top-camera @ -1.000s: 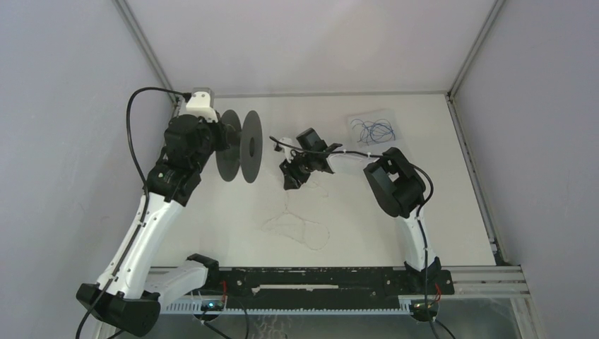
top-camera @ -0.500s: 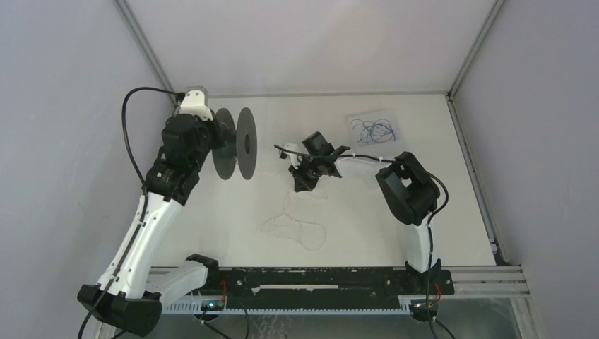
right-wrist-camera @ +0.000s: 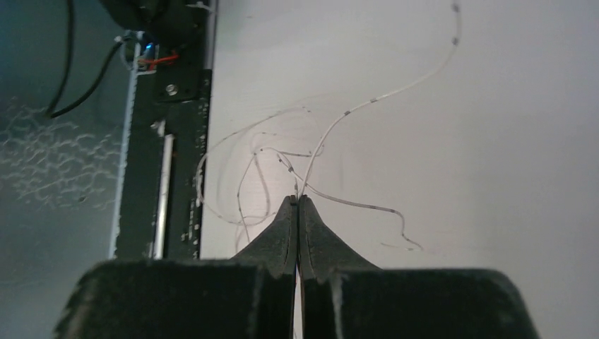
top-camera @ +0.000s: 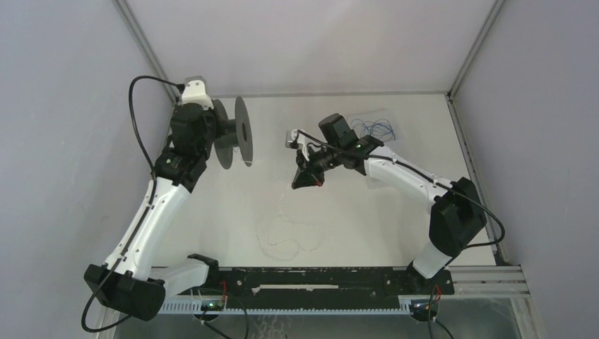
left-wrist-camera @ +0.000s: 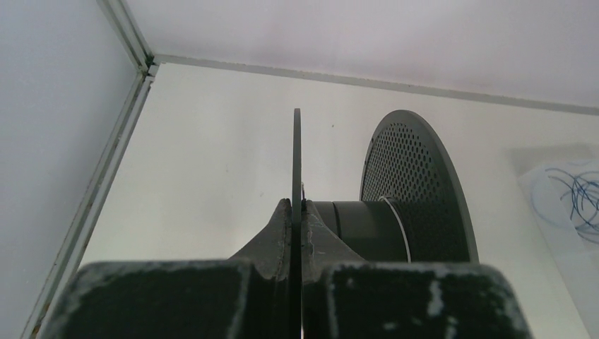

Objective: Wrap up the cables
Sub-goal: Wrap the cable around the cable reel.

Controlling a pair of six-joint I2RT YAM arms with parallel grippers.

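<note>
The cables are one very thin whitish cord lying in loose loops on the table. A strand rises from the loops into my right gripper, which is shut on it. In the top view that gripper hangs above the table's middle. My left gripper is shut on the near flange of the black spool and holds it off the table at the back left. One white turn of cord lies on the spool's core.
A clear bag with a tangle of thin blue wire lies at the back right, also visible in the left wrist view. The black base rail runs along the near edge. Grey walls close in the left, back and right.
My right gripper has shut on the cord while the arm stretched out, its elbow swinging right. The left arm has carried the spool toward the back corner. The loops have shifted a little.
</note>
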